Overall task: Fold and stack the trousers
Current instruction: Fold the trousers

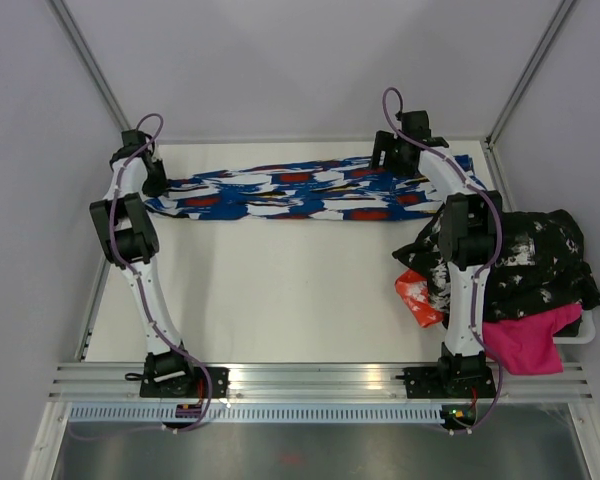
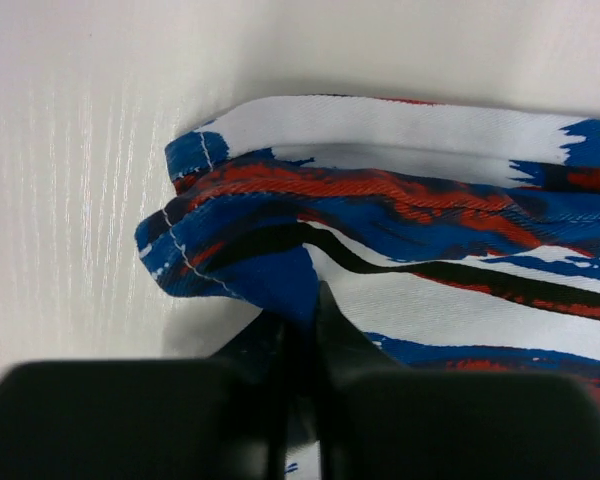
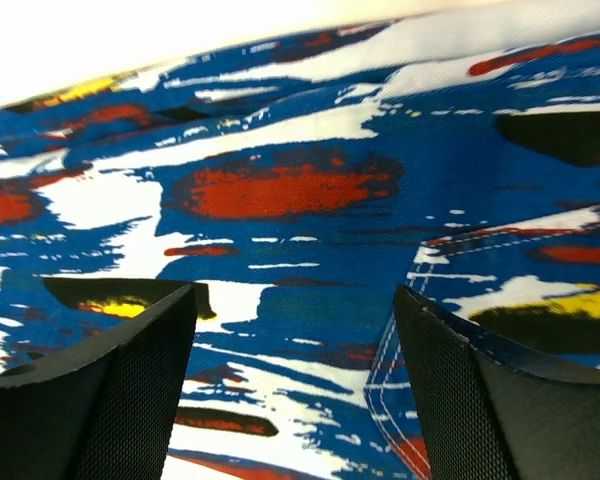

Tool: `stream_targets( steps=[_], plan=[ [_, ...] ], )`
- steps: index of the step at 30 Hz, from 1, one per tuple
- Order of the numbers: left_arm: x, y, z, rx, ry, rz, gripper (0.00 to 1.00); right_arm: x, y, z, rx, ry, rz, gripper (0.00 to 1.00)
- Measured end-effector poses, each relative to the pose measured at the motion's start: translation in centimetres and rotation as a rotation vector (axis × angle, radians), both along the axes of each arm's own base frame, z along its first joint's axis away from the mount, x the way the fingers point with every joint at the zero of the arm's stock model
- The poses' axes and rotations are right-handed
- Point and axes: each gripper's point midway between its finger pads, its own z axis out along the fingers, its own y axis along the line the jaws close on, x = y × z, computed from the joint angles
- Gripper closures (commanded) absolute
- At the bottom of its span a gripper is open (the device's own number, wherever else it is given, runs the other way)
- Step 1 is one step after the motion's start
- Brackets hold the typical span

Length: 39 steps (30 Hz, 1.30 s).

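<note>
Left gripper (image 2: 300,310) clenched on hem corner of trousers (image 2: 400,220); cloth runs fwd & right of it over white surface (image 2: 70,200). Right gripper (image 3: 295,300) released, jaws wide apart, w/ stitched trouser fabric beneath & ahead.

both arms reach from the near edge of the bench to its far edge, elbows raised. the left gripper (image 1: 154,182) sits low by the far left corner, its fingers (image 2: 345,335) pinched together on a fold of the trousers (image 2: 400,230). the right gripper (image 1: 390,155), near the far right corner, points down with its fingers (image 3: 130,370) spread wide.
</note>
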Motion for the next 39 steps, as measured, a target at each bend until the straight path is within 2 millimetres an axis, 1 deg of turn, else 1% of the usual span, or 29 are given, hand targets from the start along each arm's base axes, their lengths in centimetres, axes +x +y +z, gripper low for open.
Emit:
stream_targets(
  steps=[3,8,11,13,15,17,18,20,21,23,25,26,27,29,32,33,34,35,36,38,39],
  plan=[
    [0.0,-0.1,0.0,0.028,0.014,-0.004,0.98,0.2,-0.7,1.8,0.000,-0.030,-0.023,0.14],
    [-0.1,0.6,0.2,0.059,0.019,0.027,0.98,0.3,-2.6,6.2,-0.012,-0.109,-0.064,0.13],
    [-0.7,1.8,0.6,0.082,0.026,0.072,0.98,-0.2,-3.5,7.8,-0.019,-0.137,-0.087,0.13],
    [-1.4,3.3,0.9,0.100,0.034,0.106,0.98,-0.7,-3.6,7.7,-0.014,-0.135,-0.093,0.13],
    [-2.1,5.4,1.5,0.129,0.035,0.152,0.98,-1.2,-3.4,6.9,-0.001,-0.121,-0.100,0.13],
    [-2.8,7.7,2.6,0.162,0.034,0.194,0.98,-1.6,-3.1,5.7,0.018,-0.096,-0.107,0.14],
    [-2.9,8.7,3.4,0.178,0.025,0.210,0.98,-1.9,-3.0,5.1,0.027,-0.079,-0.109,0.14],
    [-2.8,10.0,5.1,0.203,-0.003,0.231,0.98,-2.3,-2.7,4.5,0.043,-0.062,-0.114,0.14],
    [-2.8,10.4,6.2,0.214,-0.023,0.238,0.98,-2.3,-2.6,4.4,0.051,-0.060,-0.115,0.14],
    [-2.6,10.4,8.9,0.234,-0.068,0.232,0.98,-2.1,-2.4,4.5,0.065,-0.067,-0.116,0.13],
    [-2.1,9.4,11.9,0.257,-0.121,0.208,0.98,-1.8,-2.3,4.7,0.073,-0.081,-0.116,0.13],
    [-1.8,8.8,13.7,0.275,-0.151,0.199,0.98,-1.7,-2.3,4.8,0.074,-0.086,-0.117,0.13],
    [-1.3,7.5,14.6,0.281,-0.171,0.177,0.98,-1.7,-2.3,4.9,0.076,-0.089,-0.119,0.13],
    [-0.2,4.4,17.2,0.305,-0.224,0.133,0.98,-1.5,-2.3,5.0,0.079,-0.095,-0.126,0.13],
    [1.7,-1.1,19.8,0.333,-0.283,0.063,0.98,-1.4,-2.3,5.0,0.091,-0.096,-0.143,0.13],
    [2.2,-3.6,20.2,0.326,-0.292,0.037,0.98,-1.4,-2.4,4.9,0.092,-0.093,-0.151,0.13],
    [2.3,-5.2,20.4,0.319,-0.294,0.021,0.98,-1.5,-2.4,4.7,0.092,-0.089,-0.159,0.13],
    [2.5,-7.3,20.5,0.304,-0.298,0.000,0.98,-1.6,-2.6,4.4,0.092,-0.084,-0.169,0.13],
    [2.5,-9.3,20.4,0.287,-0.297,-0.021,0.98,-1.8,-2.8,4.0,0.092,-0.076,-0.179,0.13],
    [2.3,-12.6,19.9,0.263,-0.288,-0.050,0.98,-2.1,-3.3,3.3,0.098,-0.060,-0.196,0.13],
    [2.1,-14.3,19.6,0.248,-0.281,-0.066,0.98,-2.2,-3.9,3.0,0.101,-0.051,-0.210,0.13]
  ],
)
